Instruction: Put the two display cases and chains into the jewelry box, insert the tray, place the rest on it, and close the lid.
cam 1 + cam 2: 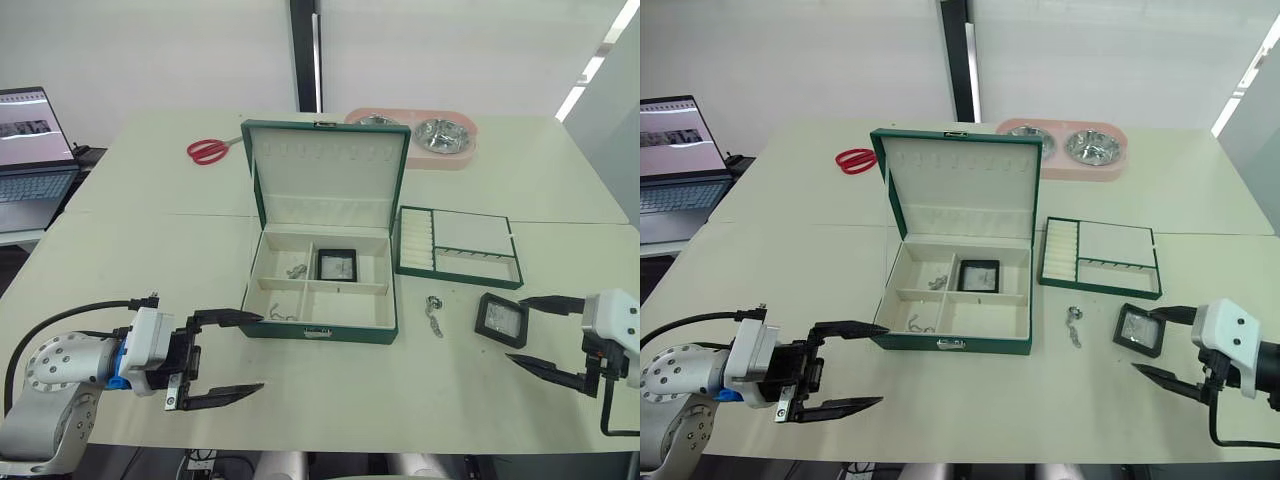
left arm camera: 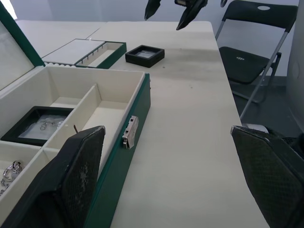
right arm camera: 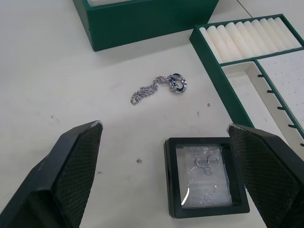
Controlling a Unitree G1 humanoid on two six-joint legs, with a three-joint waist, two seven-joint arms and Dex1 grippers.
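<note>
The dark green jewelry box [image 1: 300,331] stands open mid-table, its lid [image 1: 328,175] upright. One display case [image 1: 337,264] lies in the back right compartment, and thin chains [image 1: 296,271] lie in the two left compartments. The second display case [image 3: 206,176] lies on the table right of the box, and my open right gripper [image 1: 514,329] has a fingertip on either side of it. A loose chain [image 1: 434,315] lies between that case and the box. Behind them sits the tray [image 1: 455,280]. My left gripper [image 1: 262,352] is open and empty at the box's front left corner.
Red-handled scissors [image 1: 208,150] lie at the back left of the table. A pink double pet bowl [image 1: 425,138] stands behind the lid. A laptop [image 1: 30,150] sits on a side desk to the left. A folding chair [image 2: 251,52] stands beyond the table's right edge.
</note>
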